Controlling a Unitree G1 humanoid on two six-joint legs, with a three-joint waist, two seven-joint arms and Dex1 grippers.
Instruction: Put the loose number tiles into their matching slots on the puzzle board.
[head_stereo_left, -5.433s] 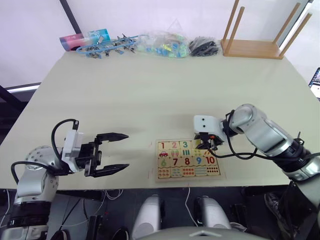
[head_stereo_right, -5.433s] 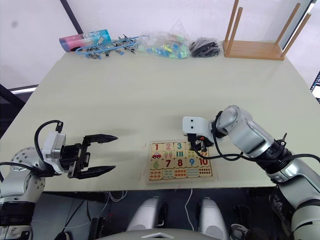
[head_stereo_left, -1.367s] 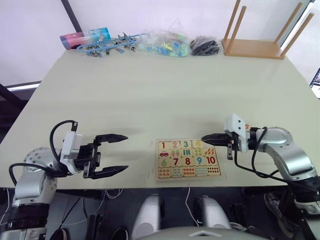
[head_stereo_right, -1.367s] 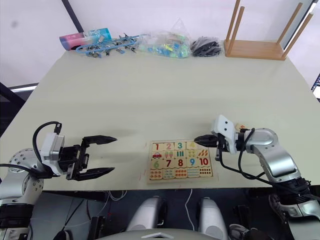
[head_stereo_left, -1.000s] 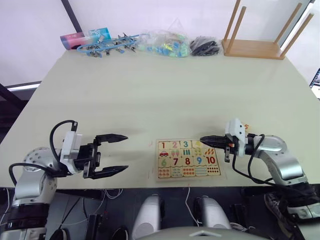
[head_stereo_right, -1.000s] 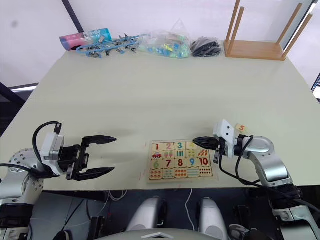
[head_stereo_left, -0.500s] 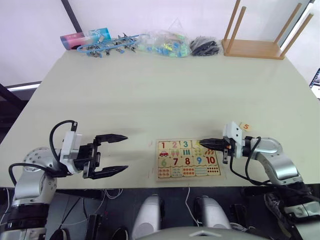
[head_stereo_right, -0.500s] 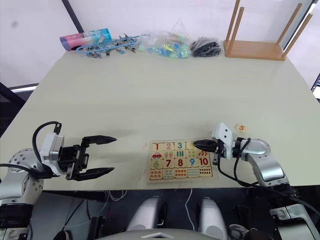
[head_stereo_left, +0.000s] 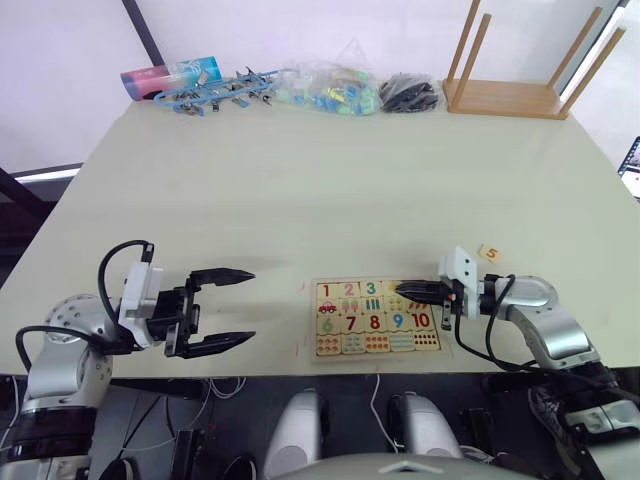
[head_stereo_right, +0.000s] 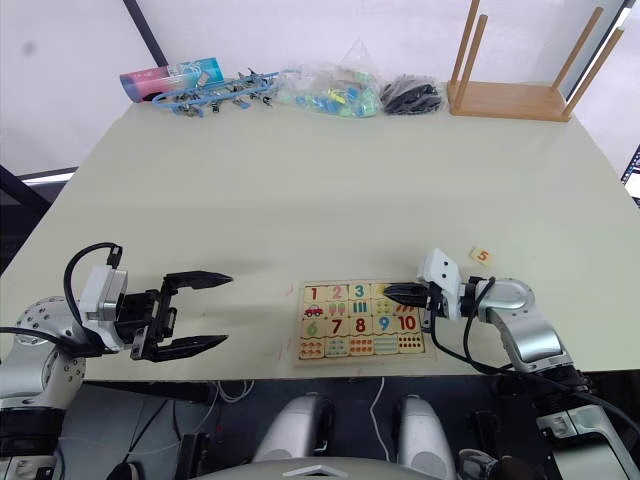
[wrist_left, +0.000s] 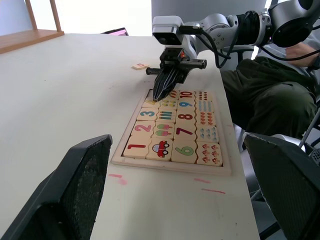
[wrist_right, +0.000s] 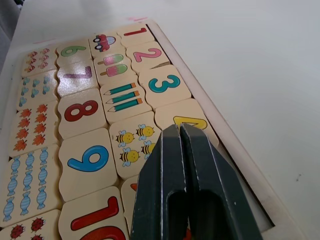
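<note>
Since a second ago your right gripper (head_stereo_right: 400, 293) slid onto the puzzle board (head_stereo_left: 377, 319), fingers pressed together and empty, nudging tile 4 (wrist_right: 189, 121) flush. Tile 5 (head_stereo_left: 489, 252) lies loose beyond (slot unfilled). Left gripper (head_stereo_left: 232, 307) idles agape.

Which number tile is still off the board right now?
The orange 5 tile, lying on the table beyond the right gripper; 1 through 4 sit in the puzzle board.

I see pale surface (head_stereo_left: 300, 190). Along far edge: pink-and-blue tube (head_stereo_left: 168, 78), blue toy parts (head_stereo_left: 215, 92), clear bag of coloured pieces (head_stereo_left: 328, 88), black bundle (head_stereo_left: 410, 92), wooden rack (head_stereo_left: 515, 80) at far right corner.
</note>
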